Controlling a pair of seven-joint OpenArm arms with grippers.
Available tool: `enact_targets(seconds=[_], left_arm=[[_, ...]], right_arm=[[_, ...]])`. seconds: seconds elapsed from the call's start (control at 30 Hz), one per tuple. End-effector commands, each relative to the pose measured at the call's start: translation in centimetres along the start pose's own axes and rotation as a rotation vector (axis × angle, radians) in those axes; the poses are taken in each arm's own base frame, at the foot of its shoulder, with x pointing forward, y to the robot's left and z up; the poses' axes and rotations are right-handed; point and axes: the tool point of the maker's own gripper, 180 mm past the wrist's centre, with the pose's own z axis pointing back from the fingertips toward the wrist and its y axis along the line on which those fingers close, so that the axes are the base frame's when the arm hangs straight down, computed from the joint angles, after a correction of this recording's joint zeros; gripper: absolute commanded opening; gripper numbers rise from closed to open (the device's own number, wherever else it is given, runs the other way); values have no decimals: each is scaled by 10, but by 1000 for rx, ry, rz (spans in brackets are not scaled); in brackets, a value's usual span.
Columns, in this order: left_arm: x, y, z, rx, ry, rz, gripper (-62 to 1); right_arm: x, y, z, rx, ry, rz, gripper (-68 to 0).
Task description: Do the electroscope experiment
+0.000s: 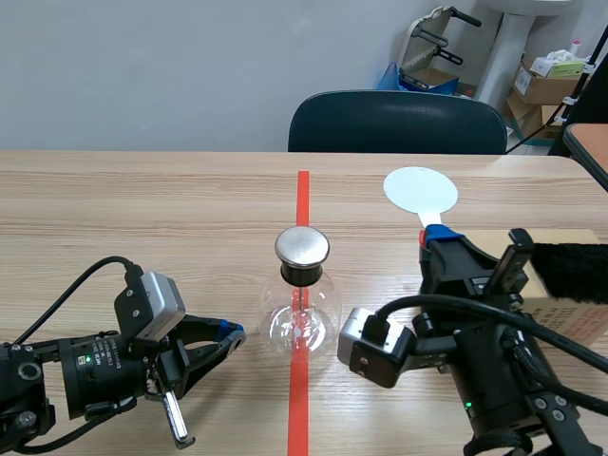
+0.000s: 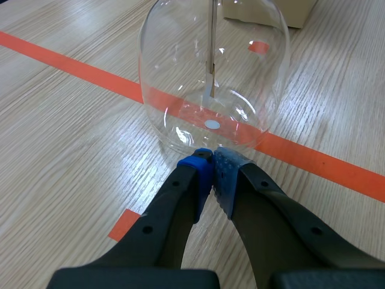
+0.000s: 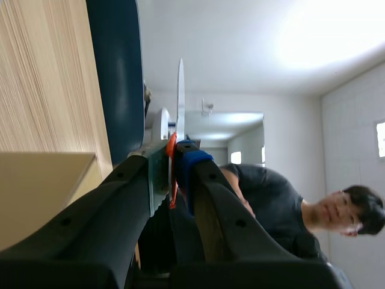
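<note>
the right gripper (image 1: pixel 440 245) was pinching the handle of the white disc paddle (image 1: pixel 420 190), raised off the surface (image 1: pixel 142 209) beside the glass electroscope (image 1: pixel 302 304), which stood on the red tape line. the left gripper (image 1: pixel 231 334) was pressed together on nothing, its tips just beside the flask's base. i judged the step to be bringing the disc to the metal cap (image 1: pixel 302 245); i'd approach slowly, face first, without knocking the glass.

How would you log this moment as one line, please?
left tool: shut, tips at electroscope base | right tool: shut on white disc paddle, held up, apart from electroscope | electroscope: upright on tape line
</note>
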Motion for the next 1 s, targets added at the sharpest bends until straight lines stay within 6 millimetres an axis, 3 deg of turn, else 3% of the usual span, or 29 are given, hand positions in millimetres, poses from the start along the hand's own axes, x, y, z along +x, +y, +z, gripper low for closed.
enact_targets(seconds=[0.0,0.97], left_arm=[[11,0,-3,2,-40,2,-582],[17,0,-3,3,-78,1,-582]], right_arm=[[1,-6,1,-19,-24,7,-665],[79,-12,28,-36,-504,-65,-665]])
